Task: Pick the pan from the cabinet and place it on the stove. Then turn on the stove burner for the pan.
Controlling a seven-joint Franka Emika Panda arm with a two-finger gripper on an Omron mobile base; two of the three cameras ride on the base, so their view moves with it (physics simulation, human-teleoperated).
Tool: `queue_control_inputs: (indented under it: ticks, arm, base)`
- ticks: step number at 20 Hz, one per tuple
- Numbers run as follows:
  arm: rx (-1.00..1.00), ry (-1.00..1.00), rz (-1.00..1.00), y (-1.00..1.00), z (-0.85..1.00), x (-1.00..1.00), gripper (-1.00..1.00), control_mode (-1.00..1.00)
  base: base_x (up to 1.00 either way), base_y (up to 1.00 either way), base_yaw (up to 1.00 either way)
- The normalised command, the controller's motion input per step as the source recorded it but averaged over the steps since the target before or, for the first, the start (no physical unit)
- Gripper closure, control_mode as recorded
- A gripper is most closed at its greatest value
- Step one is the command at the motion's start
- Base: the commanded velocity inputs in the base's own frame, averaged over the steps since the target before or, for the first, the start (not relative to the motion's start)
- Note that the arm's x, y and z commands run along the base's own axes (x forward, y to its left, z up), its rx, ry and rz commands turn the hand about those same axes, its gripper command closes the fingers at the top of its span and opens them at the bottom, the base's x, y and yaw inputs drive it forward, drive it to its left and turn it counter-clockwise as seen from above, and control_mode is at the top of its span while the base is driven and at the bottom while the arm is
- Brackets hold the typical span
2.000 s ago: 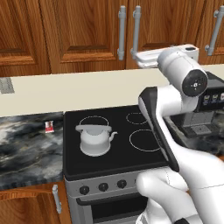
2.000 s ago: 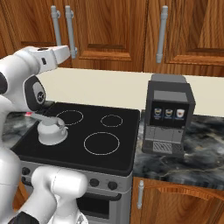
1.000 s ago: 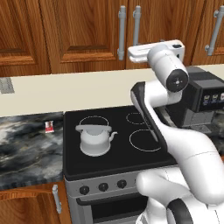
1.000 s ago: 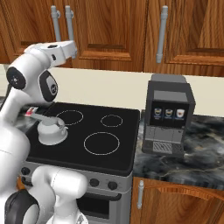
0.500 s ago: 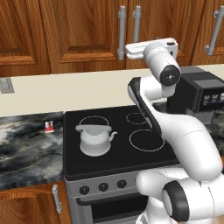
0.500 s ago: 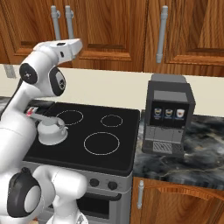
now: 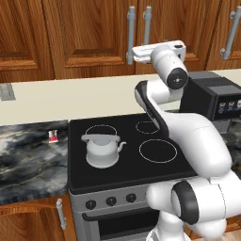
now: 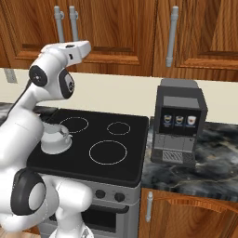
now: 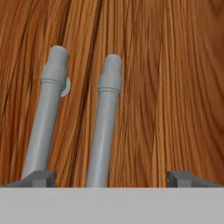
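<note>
The arm was raised toward the cabinet [image 7: 94,33], its hand level with the lower ends of the two grey bar handles [image 7: 131,32] where the doors met. In the hand view the jaws [image 9: 111,178] were spread, one dark tip at each lower corner; the two handles [image 9: 105,127] ran up between and above the tips against red-brown wood. The left tip sat just under the left handle, and the right handle lay inside the gap. Whether either tip touched a handle could not be told.

Both cabinet doors were closed, so the pan, if inside, was hidden.

The stove [image 7: 122,160] sat below, its black top marked with white rings. A white kettle [image 7: 102,149] stood on the front left ring in the left base view. The mid-sized ring at the back [image 8: 118,128] was bare, as was the wide front ring [image 8: 108,152]. Black knobs [image 7: 111,201] lined the grey front.

A black coffee machine [image 8: 179,123] stood on the marbled worktop [image 8: 209,158] just right of the stove. A small red and white item [image 7: 52,137] lay on the worktop left of it.
</note>
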Motion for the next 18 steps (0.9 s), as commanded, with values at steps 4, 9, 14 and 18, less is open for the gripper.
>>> queue_control_inputs:
  ticks: [4,9,14,18]
  arm:
    - [0.00,0.00,0.00,0.00,-0.07,0.25,-1.00,-1.00]
    - [0.00,0.00,0.00,0.03,-0.04,0.29,-1.00,-1.00]
    - [0.00,0.00,0.00,0.16,-0.03,0.31,-1.00,-1.00]
    - [0.00,0.00,0.00,0.18,-0.03,0.30,-1.00,-1.00]
  base:
    - [0.00,0.00,0.00]
    - [0.00,0.00,0.00]
    - [0.00,0.00,0.00]
    - [0.00,0.00,0.00]
